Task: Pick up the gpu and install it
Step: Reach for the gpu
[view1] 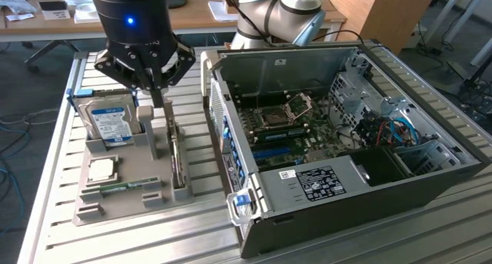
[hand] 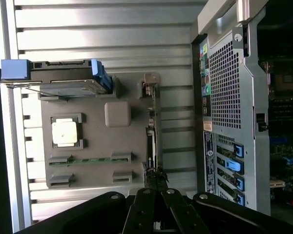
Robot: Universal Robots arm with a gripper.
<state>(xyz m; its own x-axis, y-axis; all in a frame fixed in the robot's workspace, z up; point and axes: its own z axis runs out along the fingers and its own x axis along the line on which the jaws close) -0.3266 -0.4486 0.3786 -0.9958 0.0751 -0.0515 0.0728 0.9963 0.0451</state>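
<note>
The pincer (view1: 156,102) (hand: 155,191) points straight down, its black fingers pressed fully together with nothing between them. It hangs from the arm (view1: 131,16), whose dark wrist stands upright above it with a small blue light glowing. In the wrist view the closed fingertips sit over one end of the gpu (view1: 178,157) (hand: 151,141), apart from it and higher up. The gpu stands on its long edge in a slot of a grey holder tray (view1: 123,203) (hand: 95,141), along the tray side that faces the open computer case (view1: 346,183). The tray lies near the edge of the slatted metal counter (view1: 154,235) at the exterior view's left. A blue-labelled hard drive (view1: 112,123) (hand: 63,80) stands upright at the tray's far end. The case lies open-side up just beside the tray, toward the counter edge at the exterior view's right.
</note>
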